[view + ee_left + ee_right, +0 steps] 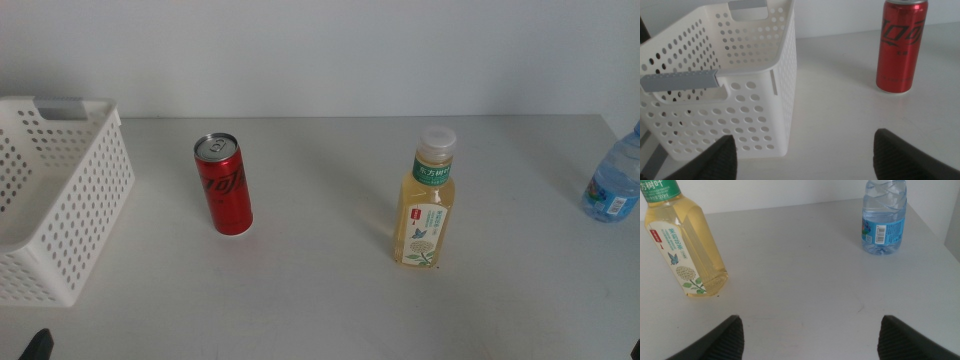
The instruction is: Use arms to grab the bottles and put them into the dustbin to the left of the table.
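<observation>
A slim red soda can point(224, 186) stands upright on the grey table point(330, 290), left of centre; it also shows in the left wrist view point(901, 46). A yellow tea bottle point(429, 200) with a white cap stands right of centre; the right wrist view shows it too point(682, 245). A clear water bottle point(617, 180) stands at the right edge and shows in the right wrist view point(883, 217). The white perforated dustbin point(55, 200) sits at the left, empty point(715, 85). My left gripper point(805, 155) is open and empty, raised at the front left. My right gripper point(810, 337) is open and empty.
A plain white wall runs behind the table's far edge. A dark tip of the left arm point(38, 345) shows at the bottom left corner of the middle view. The right arm is almost out of the middle view.
</observation>
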Tool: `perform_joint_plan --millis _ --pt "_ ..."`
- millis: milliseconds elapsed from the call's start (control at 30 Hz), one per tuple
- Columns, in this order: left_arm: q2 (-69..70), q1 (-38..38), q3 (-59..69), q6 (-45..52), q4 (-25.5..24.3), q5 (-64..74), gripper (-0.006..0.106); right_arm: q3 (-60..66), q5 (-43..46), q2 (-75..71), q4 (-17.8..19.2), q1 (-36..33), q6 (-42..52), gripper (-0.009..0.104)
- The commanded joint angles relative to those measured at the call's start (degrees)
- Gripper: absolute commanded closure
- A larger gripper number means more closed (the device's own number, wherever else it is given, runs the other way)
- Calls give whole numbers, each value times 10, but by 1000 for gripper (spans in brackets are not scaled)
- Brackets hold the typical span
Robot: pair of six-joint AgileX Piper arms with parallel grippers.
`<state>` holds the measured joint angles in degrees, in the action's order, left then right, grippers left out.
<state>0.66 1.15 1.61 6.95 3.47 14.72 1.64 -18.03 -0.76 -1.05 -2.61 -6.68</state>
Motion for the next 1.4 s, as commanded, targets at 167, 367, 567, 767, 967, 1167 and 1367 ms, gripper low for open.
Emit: perform_joint_plan --millis 167,367,567,767,967,1167,1367 --pt "-68 -5 1 -3 8 -100 7 -5 43 -13 7 3 5 22" --pt "-247 -74 1 -3 7 -251 7 -5 43 -13 7 3 5 22" --pt "-432 -137 1 -3 7 -446 7 -5 43 -13 7 3 5 22" --pt "-608 -144 1 -3 -1 -646 7 -5 43 -13 7 3 5 22" --pt "-720 -144 2 -3 -8 -801 7 -5 43 -13 7 3 5 22" --pt "-767 -144 2 -3 -8 -894 7 -5 43 -13 7 3 5 22" --pt "-777 -144 2 -12 -8 -892 7 -5 43 -13 7 3 5 22"
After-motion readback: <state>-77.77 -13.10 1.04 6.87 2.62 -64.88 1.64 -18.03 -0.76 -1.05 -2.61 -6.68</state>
